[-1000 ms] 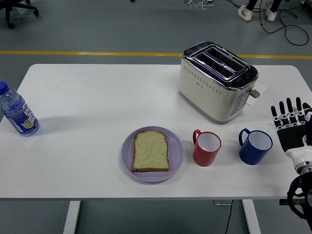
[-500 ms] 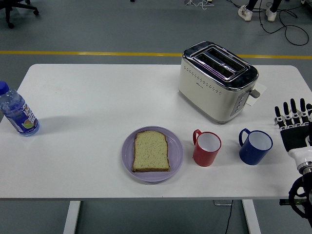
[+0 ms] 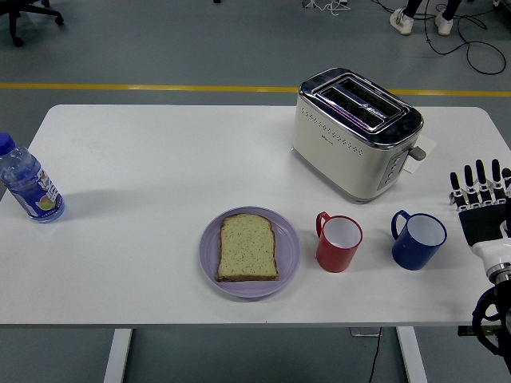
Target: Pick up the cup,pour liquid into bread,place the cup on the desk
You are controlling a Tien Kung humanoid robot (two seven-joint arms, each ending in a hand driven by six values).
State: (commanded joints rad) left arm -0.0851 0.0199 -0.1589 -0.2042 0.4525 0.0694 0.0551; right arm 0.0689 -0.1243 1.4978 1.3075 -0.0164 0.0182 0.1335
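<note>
White table (image 3: 160, 159) carries everything. Toaster (image 3: 356, 132) toward far right edge. Purple plate (image 3: 209, 254) with bread (image 3: 248, 247) near front edge, centre. Bottle (image 3: 29, 182) at left edge. Red cup (image 3: 339, 242) just right of plate; blue cup (image 3: 418, 239) beyond it, near right hand (image 3: 481, 209) — fingers straight, apart, holding nothing.

Risks: task names no cup colour — wrong pick likely; handles face left, away from hand; reaching for red could knock blue.

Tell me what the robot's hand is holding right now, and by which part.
Nothing is held. The right hand is open, fingers spread, at the table's right edge, apart from the blue cup and the red cup. The left hand is out of view.
</note>
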